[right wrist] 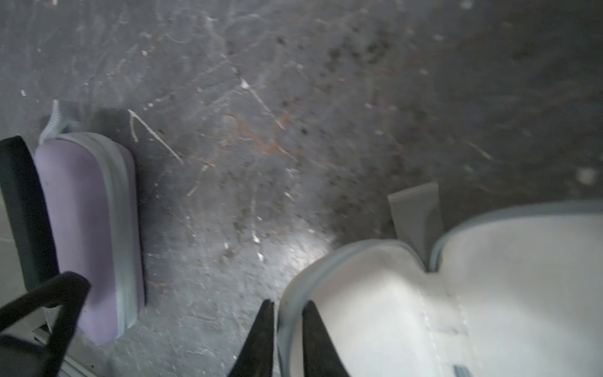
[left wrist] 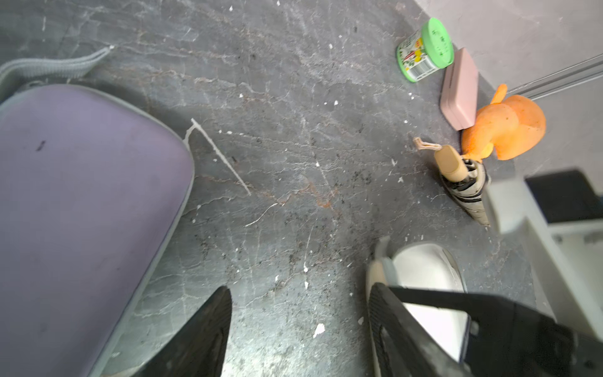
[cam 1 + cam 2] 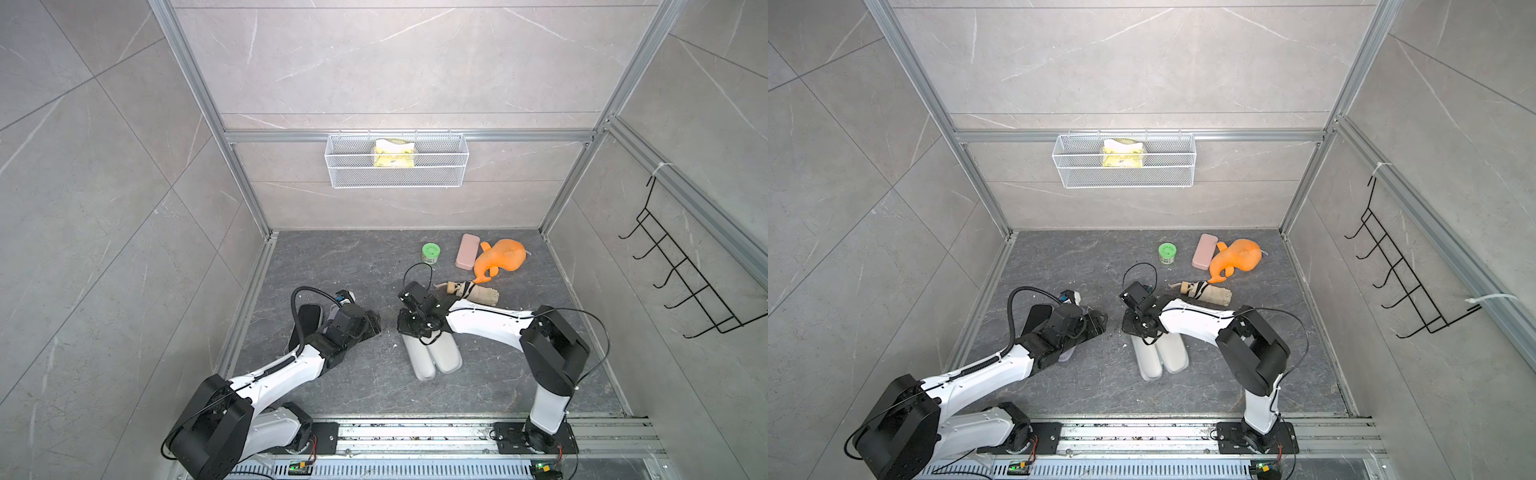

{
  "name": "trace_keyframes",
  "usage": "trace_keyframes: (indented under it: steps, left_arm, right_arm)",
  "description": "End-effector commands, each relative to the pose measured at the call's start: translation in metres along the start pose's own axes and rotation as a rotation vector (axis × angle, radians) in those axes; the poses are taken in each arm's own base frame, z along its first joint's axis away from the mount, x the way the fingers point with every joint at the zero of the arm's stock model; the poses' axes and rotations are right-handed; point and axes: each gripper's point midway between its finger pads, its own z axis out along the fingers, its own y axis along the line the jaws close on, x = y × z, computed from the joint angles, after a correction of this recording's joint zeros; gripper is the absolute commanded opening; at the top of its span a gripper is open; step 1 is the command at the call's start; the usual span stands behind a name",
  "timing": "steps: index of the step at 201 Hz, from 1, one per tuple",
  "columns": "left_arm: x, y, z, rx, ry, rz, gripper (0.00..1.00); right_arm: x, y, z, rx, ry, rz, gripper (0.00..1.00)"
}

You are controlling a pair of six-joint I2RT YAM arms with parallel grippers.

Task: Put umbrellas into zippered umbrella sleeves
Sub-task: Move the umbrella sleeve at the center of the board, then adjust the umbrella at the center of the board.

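Nearest, one open cream sleeve (image 1: 489,277), its rim pinched by the right gripper (image 1: 288,303). The left gripper (image 2: 297,333), jaws apart, hangs over the worktop (image 2: 293,130) beside one closed lilac sleeve (image 2: 81,196). Farther back: one beige umbrella (image 3: 469,291), one jar (image 3: 431,252), one pink case (image 3: 467,251), one orange plush (image 3: 500,259).

Both top views are bright and sharp under soft, even overhead light. A wide-angle stretch pulls the walls outward toward the edges. The arms cast only faint, diffuse shadows on the dark floor (image 3: 374,386). The left wrist view is well lit, with the close lilac sleeve (image 2: 81,212) slightly soft. The right wrist view is dimmer and smeared throughout, and one corner sinks into shadow. There the pale lining of the cream sleeve (image 1: 505,277) glares, with a bright patch on the floor beside it.
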Motion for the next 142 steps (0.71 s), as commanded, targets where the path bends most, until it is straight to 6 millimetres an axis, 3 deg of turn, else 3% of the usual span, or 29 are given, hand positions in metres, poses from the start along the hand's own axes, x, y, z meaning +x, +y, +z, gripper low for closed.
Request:
trace_keyframes:
  steps: [1,15,32,45,54,71,96,122,142]
  left_arm:
    - [-0.005,-0.012,-0.004,0.024,0.025,-0.030,0.70]
    - [-0.001,-0.013,-0.001,0.038,0.051,-0.051,0.72]
    - [0.005,-0.019,0.003,0.060,0.085,-0.065,0.73]
    - [0.010,-0.023,0.008,0.069,0.123,-0.064,0.73]
    - [0.014,-0.025,0.012,0.072,0.145,-0.062,0.73]
    - [0.022,-0.030,0.018,0.082,0.176,-0.053,0.73]
    - [0.029,-0.044,0.019,0.112,0.196,-0.040,0.73]
    - [0.032,-0.043,0.024,0.102,0.193,-0.049,0.73]
    - [0.036,-0.043,0.028,0.107,0.206,-0.057,0.73]
  right_arm:
    - [-0.018,0.020,-0.013,-0.057,-0.026,0.004,0.31]
    - [-0.026,0.021,-0.033,-0.107,-0.026,-0.058,0.46]
    - [-0.042,0.017,-0.073,-0.159,-0.051,-0.147,0.58]
    - [-0.060,-0.006,-0.098,-0.120,-0.082,-0.195,0.66]
    - [-0.078,-0.033,-0.109,-0.073,-0.104,-0.202,0.69]
    - [-0.112,-0.101,-0.113,0.032,-0.130,-0.136,0.70]
    - [-0.151,-0.171,-0.111,0.184,-0.143,-0.111,0.74]
    - [-0.189,-0.195,-0.109,0.199,-0.205,-0.052,0.76]
    - [-0.203,-0.206,-0.091,0.211,-0.203,-0.014,0.77]
